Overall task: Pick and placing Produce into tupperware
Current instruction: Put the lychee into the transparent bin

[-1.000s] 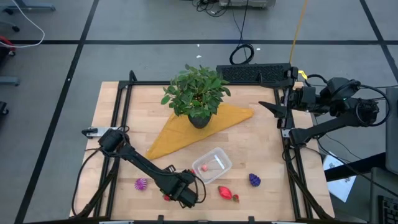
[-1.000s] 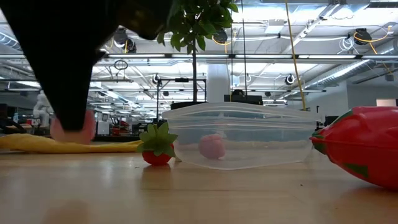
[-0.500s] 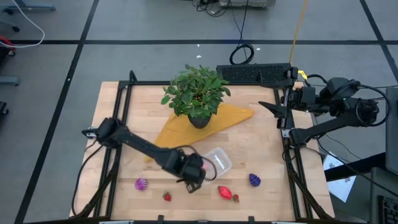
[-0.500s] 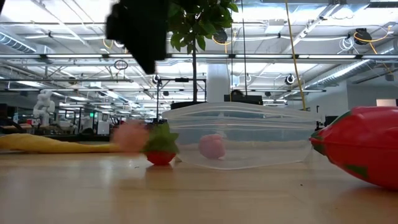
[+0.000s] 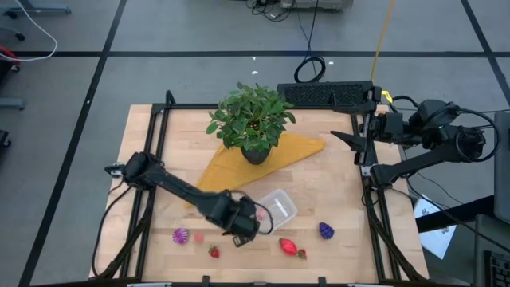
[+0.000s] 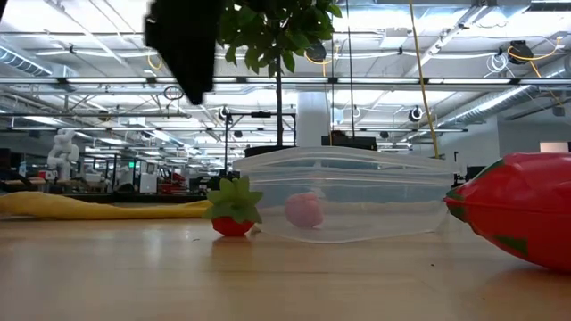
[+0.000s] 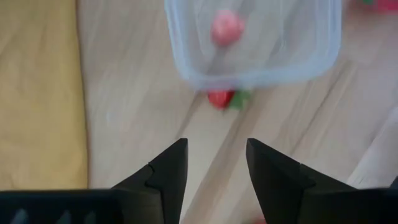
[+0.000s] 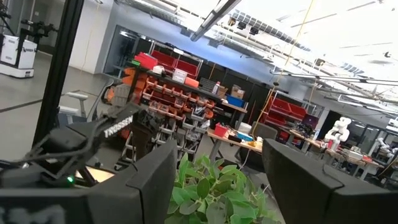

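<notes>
Left gripper (image 5: 239, 226) raised, fingers (image 7: 168, 171) apart, empty; right gripper (image 5: 347, 140) parked, fingers parted.

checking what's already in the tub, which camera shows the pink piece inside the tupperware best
The left wrist view: it looks down into the tupperware, so the pink piece shows unobstructed. The low view shows it through the clear wall. In the high view the left gripper partly hides it. The right wrist view misses it.
</notes>
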`<state>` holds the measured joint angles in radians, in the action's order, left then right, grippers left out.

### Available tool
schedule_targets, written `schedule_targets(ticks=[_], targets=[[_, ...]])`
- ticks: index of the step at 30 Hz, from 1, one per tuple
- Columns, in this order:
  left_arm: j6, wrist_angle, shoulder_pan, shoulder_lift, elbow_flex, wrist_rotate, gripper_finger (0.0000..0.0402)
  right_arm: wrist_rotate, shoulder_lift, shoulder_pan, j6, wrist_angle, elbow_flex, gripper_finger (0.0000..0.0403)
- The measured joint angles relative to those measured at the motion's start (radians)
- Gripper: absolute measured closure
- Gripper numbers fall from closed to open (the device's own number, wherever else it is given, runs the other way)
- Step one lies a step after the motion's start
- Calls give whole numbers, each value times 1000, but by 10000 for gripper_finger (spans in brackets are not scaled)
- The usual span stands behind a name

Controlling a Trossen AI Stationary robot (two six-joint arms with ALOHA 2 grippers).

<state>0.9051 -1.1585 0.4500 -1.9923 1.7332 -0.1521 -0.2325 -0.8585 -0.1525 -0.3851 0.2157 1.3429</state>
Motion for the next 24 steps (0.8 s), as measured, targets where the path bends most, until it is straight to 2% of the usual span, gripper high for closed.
schedule_targets(ticks=[6, 11, 24], targets=[[187, -120, 99, 0, 0, -53, 242, 0, 0, 0, -1, 0, 0, 174], [368, -187, 157, 2, -40, -19, 243, 0, 0, 0, -1, 0, 0, 174], [515, -148, 264, 2, -57, 69, 242, 0, 0, 0, 6, -1, 0, 174]])
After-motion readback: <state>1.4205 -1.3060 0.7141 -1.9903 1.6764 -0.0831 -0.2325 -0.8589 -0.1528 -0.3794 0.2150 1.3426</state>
